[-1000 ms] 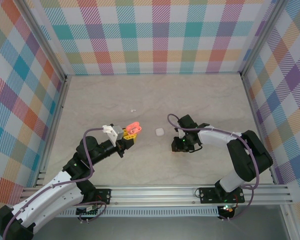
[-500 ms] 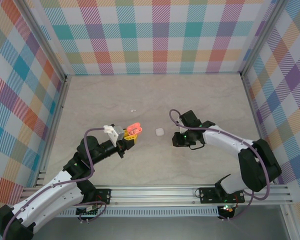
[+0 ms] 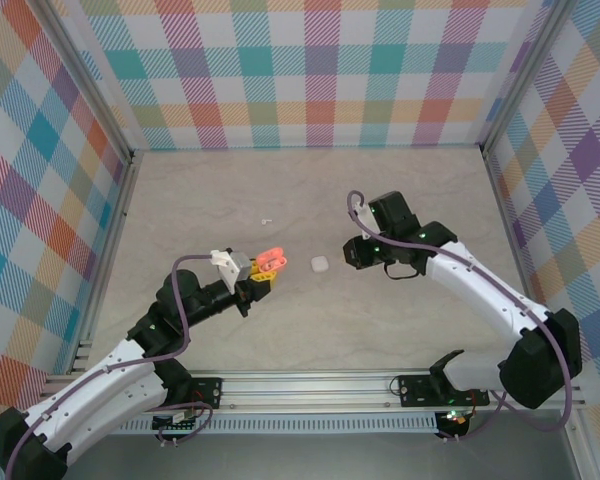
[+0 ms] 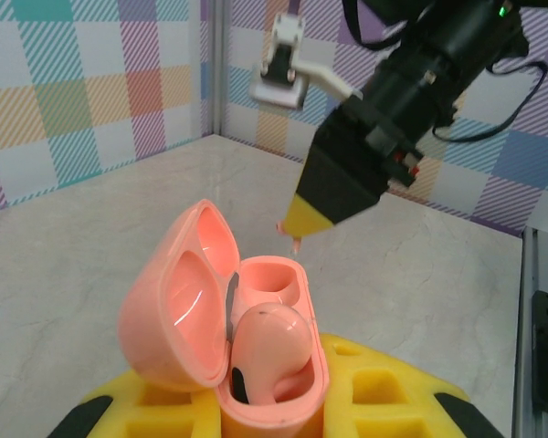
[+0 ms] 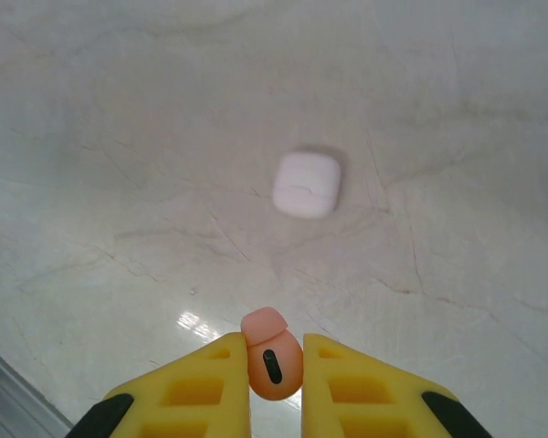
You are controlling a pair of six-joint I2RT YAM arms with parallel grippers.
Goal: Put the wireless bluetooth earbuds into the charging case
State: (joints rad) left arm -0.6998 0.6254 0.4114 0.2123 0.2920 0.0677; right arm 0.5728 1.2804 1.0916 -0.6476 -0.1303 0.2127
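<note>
Marble-look tabletop (image 3: 210,190) between plaid walls is lying under all of this. You are carrying the coral-pink earbud (image 5: 272,367) in the air, and the yellow fingertips of the right gripper (image 5: 276,354) are clenching on its rounded body. Its long axis is running along the fingers, with the pale tip poking out past them and the black slot facing the wrist camera. From the left wrist view that tip is pointing downward, toward the table.

Over the last second your right arm has been swinging away from the bases and stretching out. Its fingertips are now hanging just beside the closed white case (image 3: 319,263), on its right, and facing the left arm. I am reading that as the carry: pickup done, insertion not yet begun.

The left gripper (image 3: 261,271) has been holding nearly still, grasping the coral-pink charging case (image 4: 178,310) with its lid tipped back. A seated earbud (image 4: 269,339) is already lying in the nearer well. The farther well (image 4: 272,276) is standing empty and facing up, and the white case is lying between the two grippers.
</note>
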